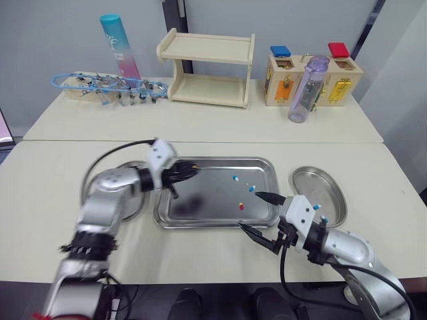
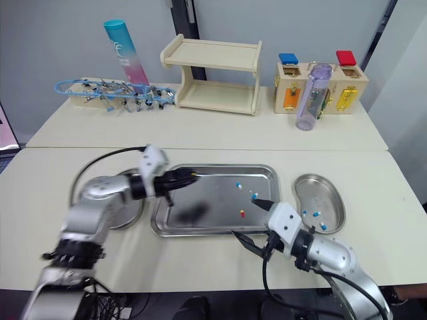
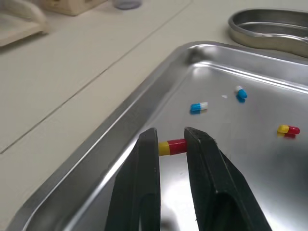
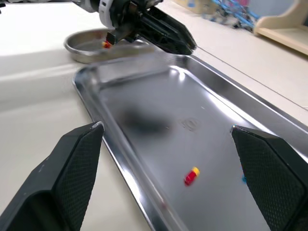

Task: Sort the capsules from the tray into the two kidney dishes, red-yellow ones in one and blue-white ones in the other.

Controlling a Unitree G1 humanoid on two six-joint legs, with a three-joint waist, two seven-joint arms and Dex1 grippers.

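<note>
1. The left jaws are pinching a glossy red-yellow capsule (image 3: 172, 147), its long axis running crosswise between them, above the steel tray (image 1: 213, 225) at 11 o'clock.
2. Two blue-white capsules (image 1: 235, 178) and a second red-yellow capsule (image 1: 241, 207) are lying at the tray's 3 o'clock side.
3. The right jaws are gaping wide, empty, at its 5 o'clock corner.

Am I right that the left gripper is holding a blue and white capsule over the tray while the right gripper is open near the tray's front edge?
Not quite: the left wrist view shows that the capsule pinched in the left gripper is red and yellow, not blue and white. The rest holds: it is over the tray, and the right gripper is open near the tray's front edge.
</note>
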